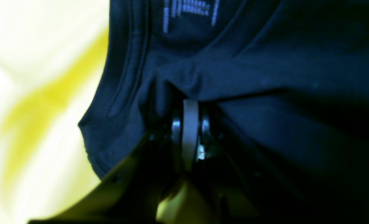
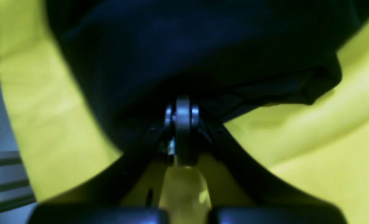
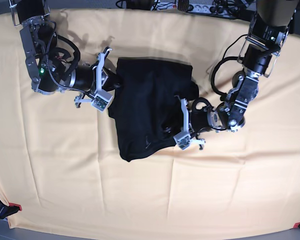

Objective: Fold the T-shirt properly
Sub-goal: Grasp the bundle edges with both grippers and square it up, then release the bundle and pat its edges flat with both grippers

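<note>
Left pincer (image 1: 190,102) clamps T-shirt (image 3: 150,105); right pincer (image 2: 182,104) clamps opposite edge.

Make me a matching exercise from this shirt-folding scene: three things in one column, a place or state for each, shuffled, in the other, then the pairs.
Things:
1. T-shirt
2. left gripper
3. right gripper

Places or states:
A. shut on the shirt's edge on the base view's left
B. black, bunched mid-table on the yellow-cream cloth
C. shut on fabric beside the collar

Pairs: 1-B, 2-C, 3-A
</note>
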